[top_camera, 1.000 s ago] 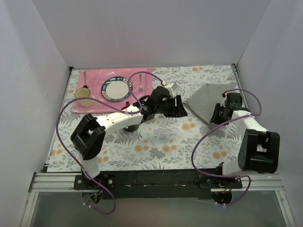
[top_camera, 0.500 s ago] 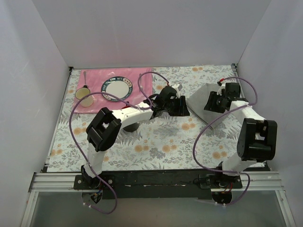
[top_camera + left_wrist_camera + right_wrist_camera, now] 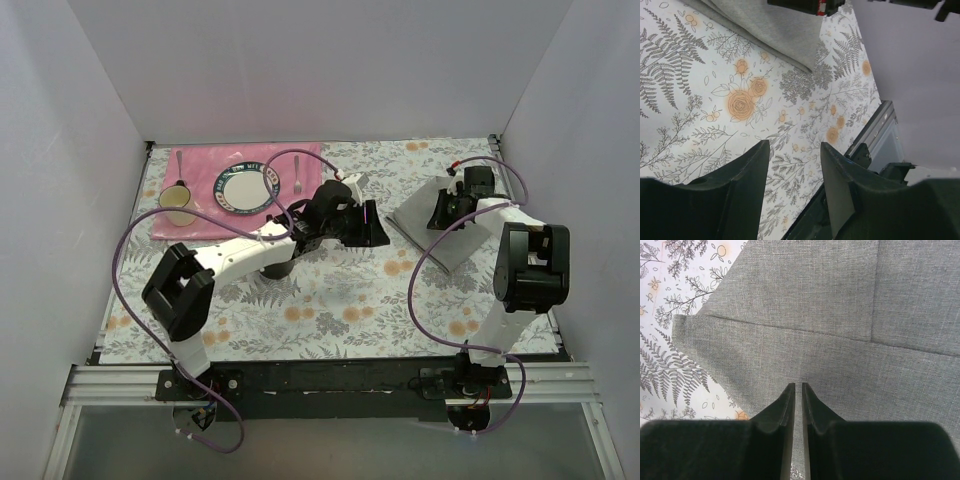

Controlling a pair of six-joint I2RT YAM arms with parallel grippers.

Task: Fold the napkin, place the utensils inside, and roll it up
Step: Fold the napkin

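Observation:
The grey napkin [image 3: 452,246] lies folded at the right on the floral tablecloth; a fold edge crosses it in the right wrist view [image 3: 805,300]. My right gripper [image 3: 441,212] sits low over the napkin's far part, its jaws [image 3: 798,386] shut to a thin slit with nothing seen between them. My left gripper [image 3: 374,226] is open and empty [image 3: 792,146] over bare cloth just left of the napkin, whose corner shows in the left wrist view [image 3: 775,30]. A slim utensil [image 3: 298,175] lies on the pink placemat, another [image 3: 179,166] by the mug.
The pink placemat [image 3: 195,228] at the far left carries a round plate [image 3: 245,190] and a cream mug [image 3: 180,206]. White walls close in the table on three sides. The arms' black base rail [image 3: 330,375] runs along the near edge.
My right gripper has moved toward the far edge and left over the napkin, which lies about the same size as before. My left gripper has stayed nearly in place.

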